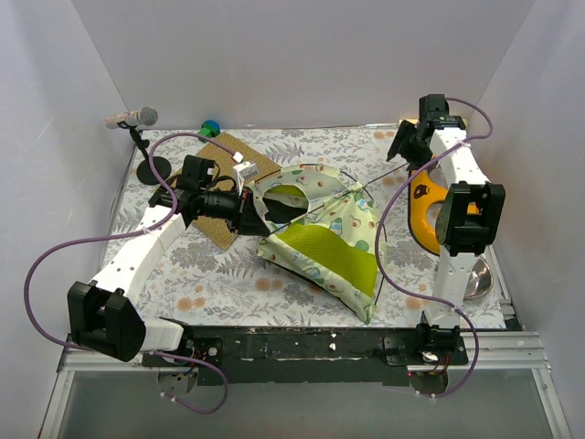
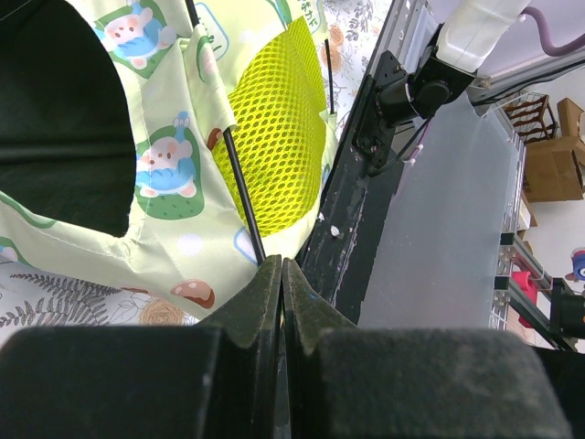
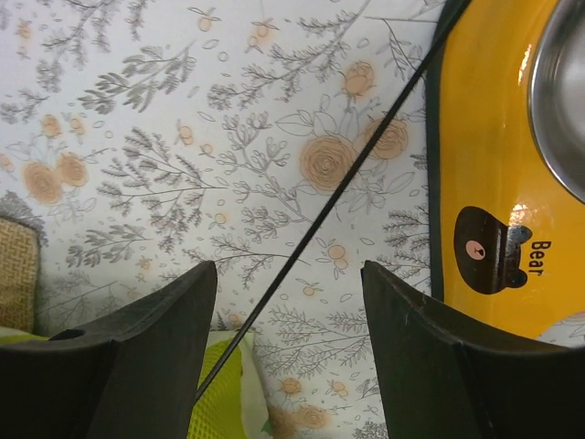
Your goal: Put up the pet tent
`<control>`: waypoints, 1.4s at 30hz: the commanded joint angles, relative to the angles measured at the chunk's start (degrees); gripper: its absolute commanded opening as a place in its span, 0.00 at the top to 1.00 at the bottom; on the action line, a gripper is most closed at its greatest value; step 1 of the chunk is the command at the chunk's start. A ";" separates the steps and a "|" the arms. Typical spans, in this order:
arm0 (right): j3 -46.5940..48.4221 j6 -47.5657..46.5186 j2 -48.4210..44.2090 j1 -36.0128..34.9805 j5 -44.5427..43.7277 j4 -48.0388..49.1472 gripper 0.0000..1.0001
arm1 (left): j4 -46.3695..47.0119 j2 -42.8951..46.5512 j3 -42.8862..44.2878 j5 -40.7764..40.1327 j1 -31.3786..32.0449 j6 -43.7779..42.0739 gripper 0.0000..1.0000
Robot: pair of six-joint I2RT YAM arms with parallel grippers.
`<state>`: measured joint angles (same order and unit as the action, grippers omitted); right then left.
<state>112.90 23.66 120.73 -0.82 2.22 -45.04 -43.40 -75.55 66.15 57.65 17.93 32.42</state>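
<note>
The pet tent (image 1: 324,242) lies collapsed in the middle of the table, cream-green printed fabric with lime mesh showing and a dark doorway at its left. My left gripper (image 1: 249,210) is at the tent's left edge. In the left wrist view its jaws (image 2: 281,265) are shut, and a thin black pole (image 2: 239,183) runs down the fabric (image 2: 174,174) into the tips. My right gripper (image 1: 399,146) hangs at the far right, apart from the tent. In the right wrist view it is open (image 3: 290,274), and the same black pole's other end crosses below, between the fingers, untouched.
A brown mat (image 1: 239,165) lies behind the left gripper. A microphone (image 1: 132,117) on a stand and a green-blue ball (image 1: 210,127) are at the back left. A yellow bowl holder (image 1: 425,206) (image 3: 494,183) and a steel bowl (image 1: 477,279) stand at the right. White walls enclose the table.
</note>
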 commanded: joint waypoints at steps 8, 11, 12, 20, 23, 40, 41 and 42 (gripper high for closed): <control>5.31 2.27 8.29 -1.20 -5.39 -0.23 0.39 | 0.51 0.58 0.91 1.15 -0.18 -0.17 1.00; 6.01 2.27 9.09 -1.73 -4.16 0.12 0.65 | 0.24 0.66 0.82 1.15 -0.18 -0.70 1.00; 5.58 2.35 8.74 -1.90 -3.28 0.21 0.78 | 0.94 0.75 0.82 1.15 -0.27 -0.35 1.00; 3.02 5.17 2.76 -4.89 2.78 -0.67 0.99 | 9.99 -0.30 0.91 0.36 2.19 5.81 1.00; 4.60 5.87 1.71 -6.38 3.40 -1.11 0.99 | 12.10 -1.70 0.12 -0.43 3.77 6.86 1.00; 12.68 2.89 -6.64 -12.36 4.12 2.14 0.99 | 19.84 -1.45 0.73 1.40 4.75 9.06 0.92; 13.56 2.53 -7.25 -12.45 3.76 2.75 0.99 | 20.28 -1.18 1.43 2.98 3.70 9.41 0.84; 14.09 2.44 -8.13 -12.28 3.58 3.72 0.99 | 20.98 -0.92 2.13 5.78 2.03 10.28 0.73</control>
<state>121.27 27.83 118.65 -14.92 7.05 -45.06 -25.71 -79.68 65.01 57.47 23.42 42.19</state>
